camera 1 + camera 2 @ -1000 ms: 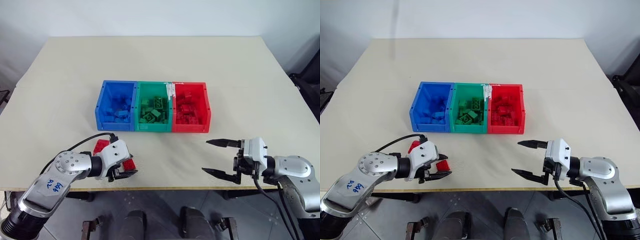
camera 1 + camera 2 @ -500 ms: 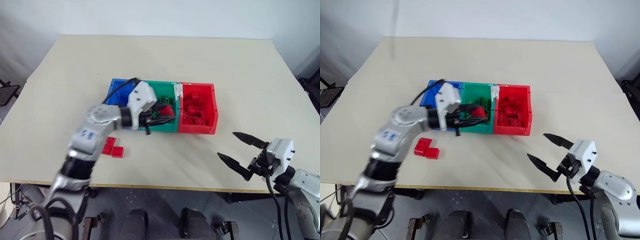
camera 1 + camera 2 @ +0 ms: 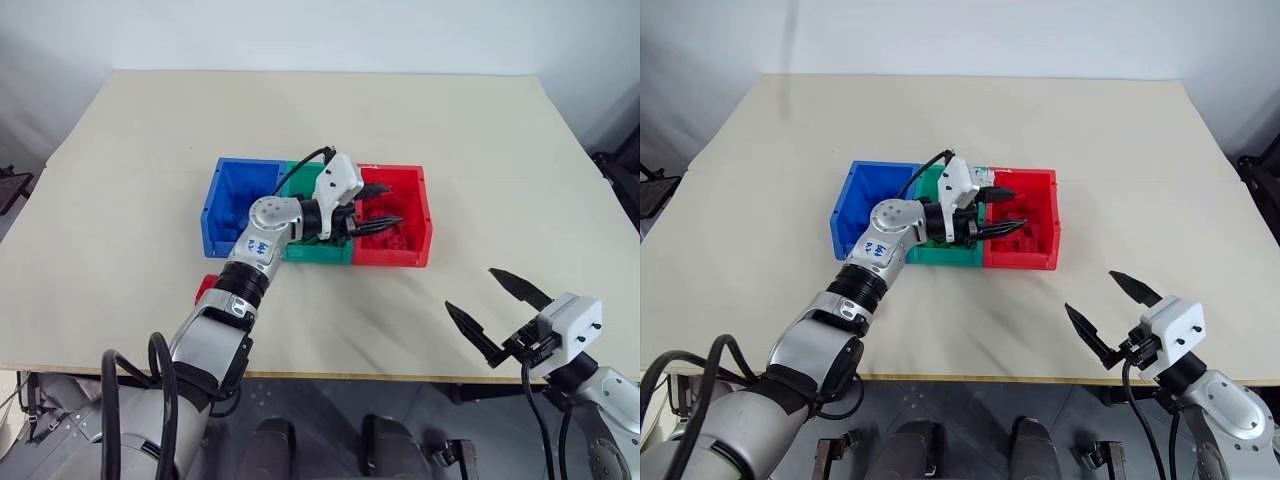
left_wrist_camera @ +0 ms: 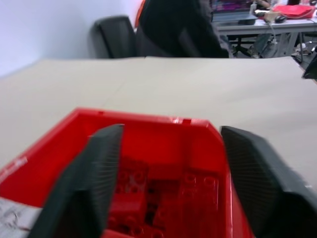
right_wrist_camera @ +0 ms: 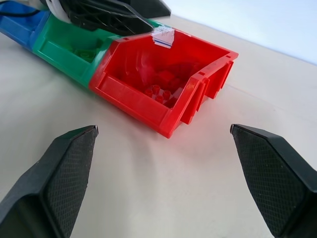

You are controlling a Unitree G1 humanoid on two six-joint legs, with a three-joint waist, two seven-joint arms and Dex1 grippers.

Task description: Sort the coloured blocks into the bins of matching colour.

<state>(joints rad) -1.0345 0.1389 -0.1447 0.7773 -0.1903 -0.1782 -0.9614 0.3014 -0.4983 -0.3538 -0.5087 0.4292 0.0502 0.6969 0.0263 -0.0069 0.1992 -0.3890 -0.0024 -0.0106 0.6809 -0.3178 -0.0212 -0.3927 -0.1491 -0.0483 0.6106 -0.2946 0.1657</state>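
A: Three bins (image 3: 222, 232) joined in a row mid-table (image 3: 480, 130): blue, green, red. Red bin (image 3: 424, 222) packed with red blocks (image 4: 148, 198).
B: Left gripper (image 3: 377, 210)?
A: Over the red bin, fingers spread, nothing between. Two red blocks (image 3: 206, 287) loose on the table near the arm.
B: Right gripper (image 3: 495, 308)?
A: Near the front edge, wide apart, empty.

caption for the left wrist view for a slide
Open left tool over the red bin of red blocks.
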